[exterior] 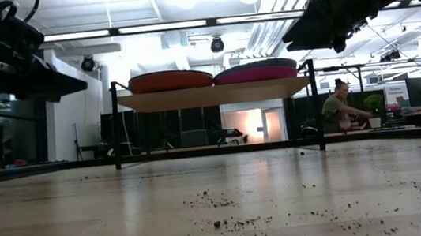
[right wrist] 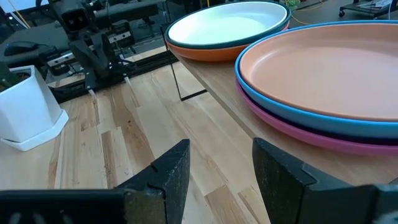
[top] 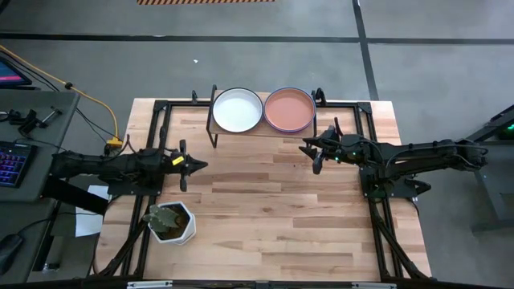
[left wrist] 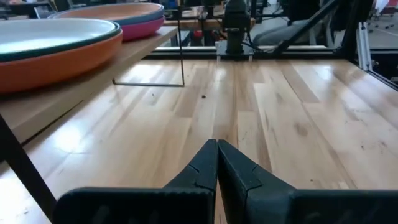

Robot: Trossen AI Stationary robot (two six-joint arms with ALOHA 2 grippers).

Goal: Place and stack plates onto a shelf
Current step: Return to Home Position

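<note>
The shelf (top: 263, 131) stands at the table's far edge and carries two stacks of plates. The left stack shows white on top (top: 238, 110), over teal and red (right wrist: 227, 26). The right stack shows salmon on top (top: 288, 109), over light blue and magenta (right wrist: 323, 87). In the low view the stacks (exterior: 170, 80) (exterior: 257, 71) rest flat on the shelf board (exterior: 212, 95). My left gripper (top: 197, 165) (left wrist: 217, 158) is shut, above the table's left part, near of the shelf. My right gripper (top: 309, 149) (right wrist: 221, 168) is open, just near of the salmon stack, raised above the table (exterior: 301, 42).
A white hexagonal plant pot (top: 171, 222) (right wrist: 25, 106) stands near the table's near-left part. Soil crumbs (exterior: 228, 203) lie scattered on the tabletop. A black frame (top: 369, 160) runs along the table's sides. A person (exterior: 340, 107) works in the room behind.
</note>
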